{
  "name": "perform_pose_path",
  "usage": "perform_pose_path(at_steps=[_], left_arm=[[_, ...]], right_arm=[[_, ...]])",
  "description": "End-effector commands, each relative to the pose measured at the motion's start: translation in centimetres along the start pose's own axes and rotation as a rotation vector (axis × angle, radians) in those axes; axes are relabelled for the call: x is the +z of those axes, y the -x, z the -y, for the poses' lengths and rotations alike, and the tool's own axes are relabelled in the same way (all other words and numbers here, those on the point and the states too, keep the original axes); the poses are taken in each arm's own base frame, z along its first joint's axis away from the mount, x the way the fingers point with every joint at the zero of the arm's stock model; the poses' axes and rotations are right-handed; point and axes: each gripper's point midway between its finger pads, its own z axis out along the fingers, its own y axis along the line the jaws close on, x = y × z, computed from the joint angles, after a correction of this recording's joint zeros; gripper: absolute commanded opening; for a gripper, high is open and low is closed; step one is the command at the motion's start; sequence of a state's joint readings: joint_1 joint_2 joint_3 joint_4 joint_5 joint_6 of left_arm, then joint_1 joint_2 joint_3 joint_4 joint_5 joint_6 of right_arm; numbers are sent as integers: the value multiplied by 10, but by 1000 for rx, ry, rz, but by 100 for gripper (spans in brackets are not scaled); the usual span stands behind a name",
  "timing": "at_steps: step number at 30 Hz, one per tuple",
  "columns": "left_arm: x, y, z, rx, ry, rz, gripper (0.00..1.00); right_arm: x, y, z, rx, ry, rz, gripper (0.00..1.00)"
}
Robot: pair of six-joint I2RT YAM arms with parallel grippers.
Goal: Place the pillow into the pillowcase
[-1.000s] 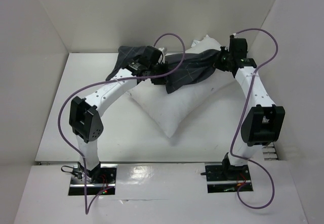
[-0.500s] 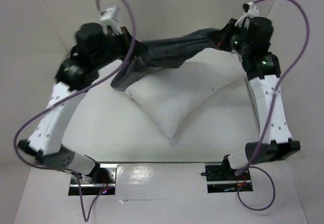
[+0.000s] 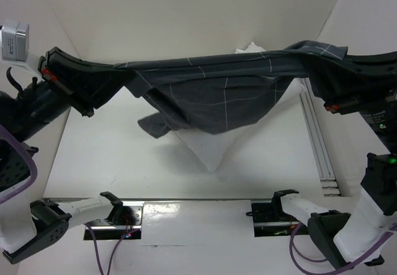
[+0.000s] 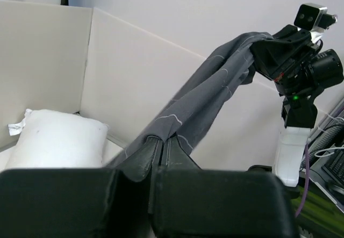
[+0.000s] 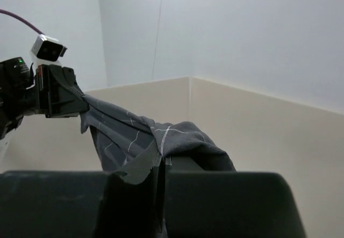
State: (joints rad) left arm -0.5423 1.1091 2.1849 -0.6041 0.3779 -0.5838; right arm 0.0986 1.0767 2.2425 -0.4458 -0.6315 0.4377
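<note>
**A:** Left gripper [image 4: 162, 146], state?

**B:** Clenched. The jaws are pinched on one end of the pillowcase [image 3: 217, 95]. In the left wrist view the cloth runs straight out from between the fingers, up and away to the other arm.

**A:** Right gripper [image 5: 161, 160]?

**B:** Same, clamped on the opposite end. In the right wrist view the grey fabric bunches over the fingers and stretches across to the left gripper.

**A:** Cloth between them?

**B:** The upper edge is pulled into a near-straight line from left to right, held high above the table [image 3: 105, 157]. The rest hangs below that edge in a loose sag, deepest near the middle, and one flap droops at the left. The thin light grid lines show on the dark cloth. I cannot find the opening in any view.

**A:** Pillow [image 3: 214, 154]?

**B:** It lies on the table, outside the pillowcase and beneath the hanging cloth. One corner points toward the arm bases. The far corner shows above the stretched edge, near the back wall [image 3: 186, 14]. The left wrist view shows it low and to the left, with a small tag [image 4: 16, 126] at its corner.

**A:** Does the cloth touch the pillow?

**B:** Cannot tell. From above the sag overlaps the pillow, but the height gap is unclear.
</note>
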Motion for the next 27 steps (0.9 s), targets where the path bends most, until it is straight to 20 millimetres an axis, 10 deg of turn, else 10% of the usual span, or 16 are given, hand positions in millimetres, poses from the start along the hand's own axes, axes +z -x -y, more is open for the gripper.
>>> perform_pose_path(at_steps=[1,7,11,16,20,23,25,27], left_arm=[[-45,64,3,129,161,258,0],[-12,42,-55,133,336,163,0],[14,14,-120,132,534,80,0],[34,-24,-223,154,788,-61,0],[11,-32,-307,-1,861,-92,0],[-47,-34,-383,-84,1041,-70,0],[-70,-40,-411,-146,1082,-69,0],[-101,-55,-448,-218,1165,-86,0]], right_arm=[[10,42,57,-93,-266,192,0],[50,-26,113,53,-235,58,0],[87,-121,178,237,-176,-68,0],[150,-248,197,369,-130,-247,0],[196,-351,201,390,-120,-401,0],[210,-428,199,472,-93,-490,0],[211,-471,197,502,-85,-539,17],[205,-501,192,538,-68,-595,75]])
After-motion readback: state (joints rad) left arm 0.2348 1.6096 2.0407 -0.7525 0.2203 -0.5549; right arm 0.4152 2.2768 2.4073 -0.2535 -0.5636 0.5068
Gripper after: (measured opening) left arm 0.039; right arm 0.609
